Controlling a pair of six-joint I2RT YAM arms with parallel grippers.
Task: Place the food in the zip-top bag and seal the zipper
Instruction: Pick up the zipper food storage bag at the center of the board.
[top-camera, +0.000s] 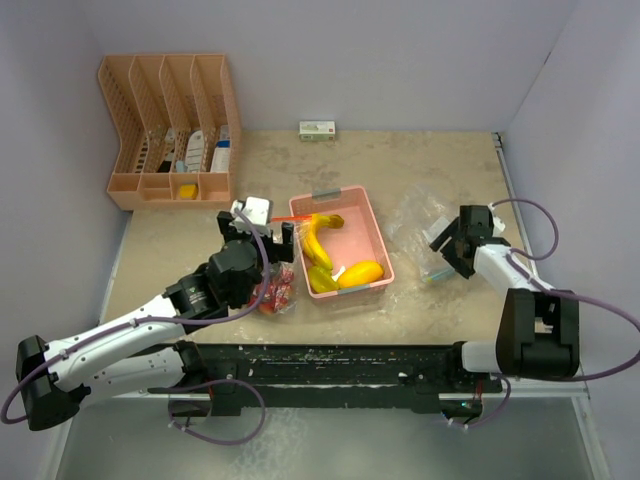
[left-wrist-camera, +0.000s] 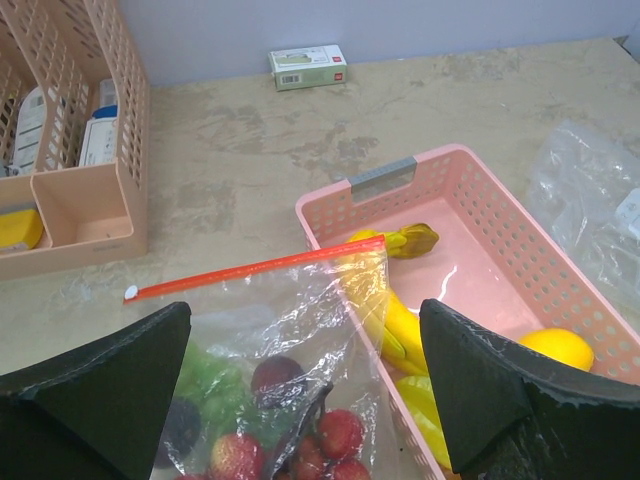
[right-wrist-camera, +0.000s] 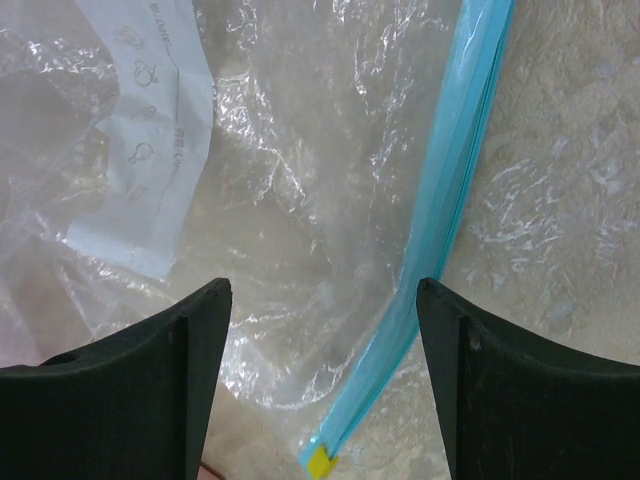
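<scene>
A clear zip-top bag (left-wrist-camera: 300, 300) with a red zipper (left-wrist-camera: 250, 272) lies left of the pink basket (top-camera: 375, 235). It holds round red and dark purple fruits and green pieces (left-wrist-camera: 215, 385). My left gripper (left-wrist-camera: 305, 320) hangs open just above it, holding nothing. Yellow bananas (left-wrist-camera: 400, 330) and a yellow-orange mango (left-wrist-camera: 557, 348) lie in the basket. On the right, my right gripper (right-wrist-camera: 322, 300) stands open over a second, empty clear bag (right-wrist-camera: 300, 200). That bag's blue zipper (right-wrist-camera: 450, 200) runs between the fingers, near the right one. In the top view the grippers are left (top-camera: 258, 232) and right (top-camera: 447, 252) of the basket.
A peach desk organizer (top-camera: 170, 130) with small items stands at the back left. A small green-and-white box (top-camera: 317, 129) lies against the back wall. Walls close in the table on the left, back and right.
</scene>
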